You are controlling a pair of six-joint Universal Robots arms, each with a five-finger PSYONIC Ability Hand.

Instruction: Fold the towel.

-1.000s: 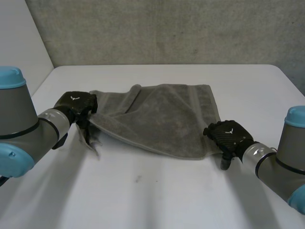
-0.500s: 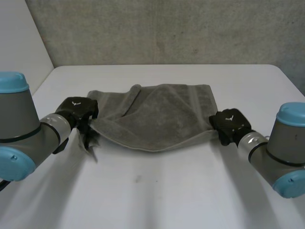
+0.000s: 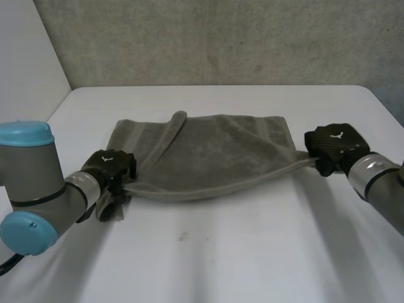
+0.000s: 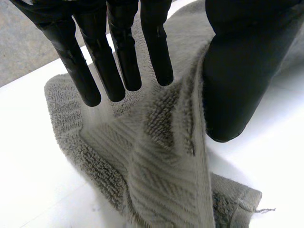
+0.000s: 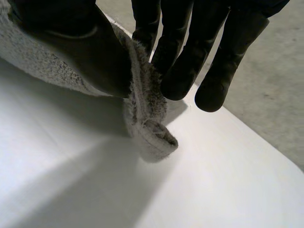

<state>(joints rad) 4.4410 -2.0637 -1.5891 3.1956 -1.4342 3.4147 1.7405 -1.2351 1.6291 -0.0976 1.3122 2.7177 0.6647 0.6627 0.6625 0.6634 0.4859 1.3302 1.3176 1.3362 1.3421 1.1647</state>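
Terry cloth, grey and looped, with a flat woven band near each short end: the towel (image 3: 208, 158) lies on the smooth white table (image 3: 221, 252). Its near edge is lifted into a shallow, sagging curve between the two hands. At the near left corner the left hand (image 3: 108, 165) points mostly sideways from a bent arm, pinching the ribbed band between straight fingers (image 4: 118, 57) and thumb, with a tail of cloth hanging below. The right hand (image 3: 331, 145) nips the right corner, bunched into a thick roll, between thumb and fingertips (image 5: 183, 80). Beyond the hands a raised ridge creases the towel's far left part, and a rough grey wall (image 3: 221, 44) stands behind.
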